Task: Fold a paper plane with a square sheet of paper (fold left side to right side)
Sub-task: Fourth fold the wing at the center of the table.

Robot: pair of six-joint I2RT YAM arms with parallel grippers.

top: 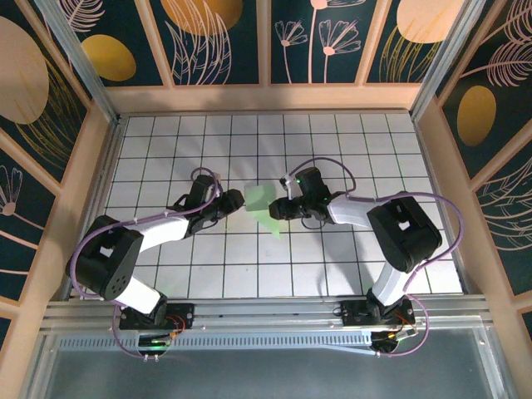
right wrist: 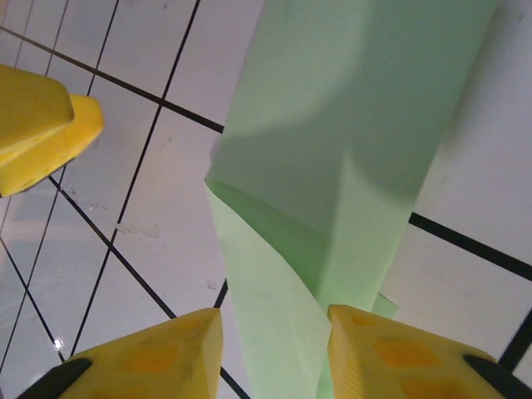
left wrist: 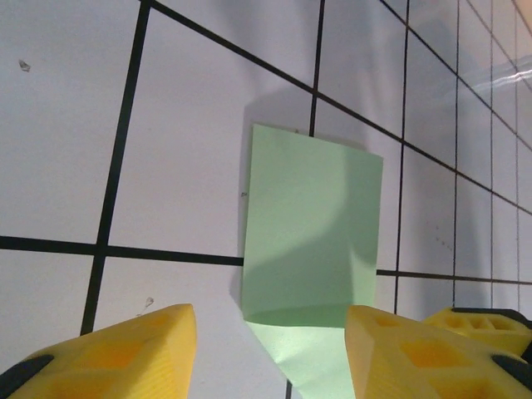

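- Sheet of paper (top: 261, 202), pale green, sits mid worktop (top: 166, 258), on white tiles w/ black grid lines (top: 208, 241), between the 2 pincers.
- Top view: sheet is part-folded. A darker squarish bit lies on the far side; a paler narrow wedge trails toward the near edge.
- Left pincer (top: 236, 204) reaches in from the sheet's left, right pincer (top: 281, 208) from its right. Both tips are just beside the paper, facing each other.
- Left wrist view: left pincer is spread, yellow fingers (left wrist: 125, 353) wide apart at frame bottom, nothing pinched.
- Same view: a flap of the sheet stands tilted up off the worktop ahead of the gap, w/ its shadow on the tiles behind. The flap's lower fold sits betw. the tips.
- Finger at frame-left is clear of the paper. The other is at the paper's edge; can't tell if touching.
- Low right in that view: a yellow finger of the right pincer, just beside the sheet.
- Right wrist view: right pincer is also spread, fingers (right wrist: 150, 353) apart, gap much wider than the paper layers running thru it, so no pinch.
- Creased layers pass betw. those tips. One layer is against or v. near the finger at frame-right; can't tell which.
- Upper left in that view: left pincer's yellow fingertip, near the sheet but apart from it.
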